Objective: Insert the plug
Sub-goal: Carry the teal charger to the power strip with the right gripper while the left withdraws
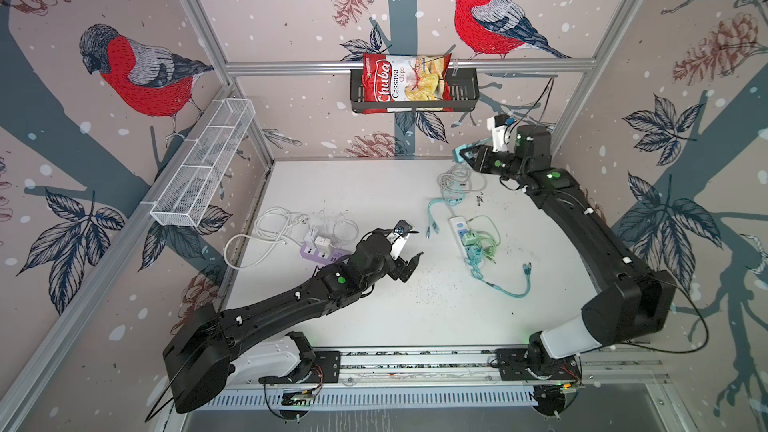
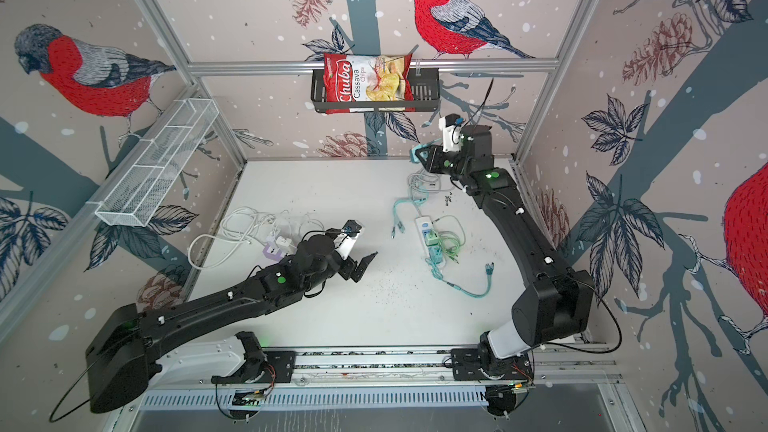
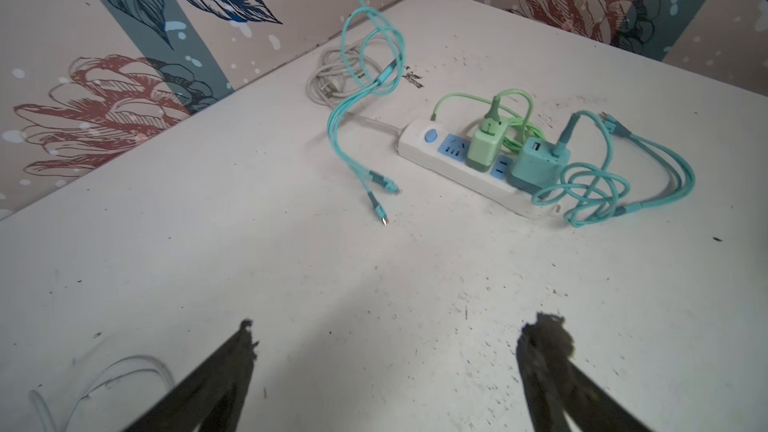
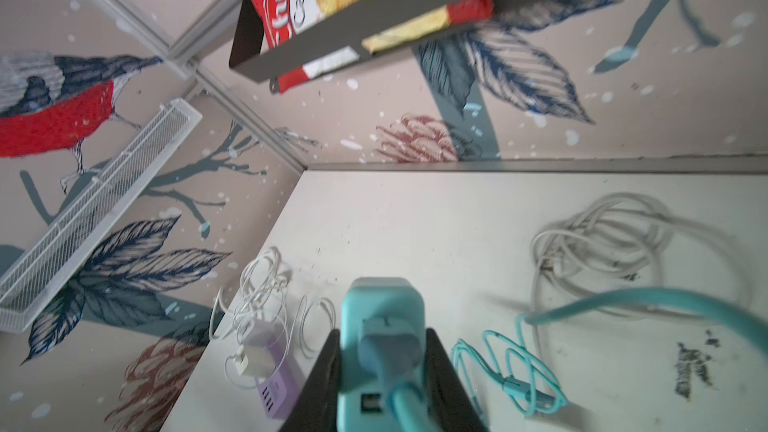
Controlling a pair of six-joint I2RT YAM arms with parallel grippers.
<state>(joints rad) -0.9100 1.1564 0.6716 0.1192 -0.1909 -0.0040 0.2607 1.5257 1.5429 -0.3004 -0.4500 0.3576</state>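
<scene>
Plug here means the teal charger [image 4: 380,301]. Your right gripper [image 4: 382,351] has it clamped between its black jaws, high above the table [image 1: 374,201] near the back wall, and its prongs show in no view. Its teal cable [image 3: 353,118] hangs down from it, and the connector ends dangle toward the table just beside the white power strip [image 3: 415,147]. That strip lies flat on the right half of the table, with a green charger [image 3: 486,147] and a second teal charger [image 3: 538,166] already seated in it side by side. One free blue socket [image 3: 453,147] sits between the strip's round switch and the green charger. Your left gripper [image 3: 397,336] is spread wide and empty, hovering over bare table well apart from the strip. Judging by this, you are in the carry: the plug is lifted but not yet brought over its socket. The next move calls for lowering the charger over the free socket, turning the wrist so the prongs face down and line up with the slots, then pressing straight in. Consider pinning the strip with the left gripper so it does not slide, and watch that the hanging cable does not snag on the green charger.
</scene>
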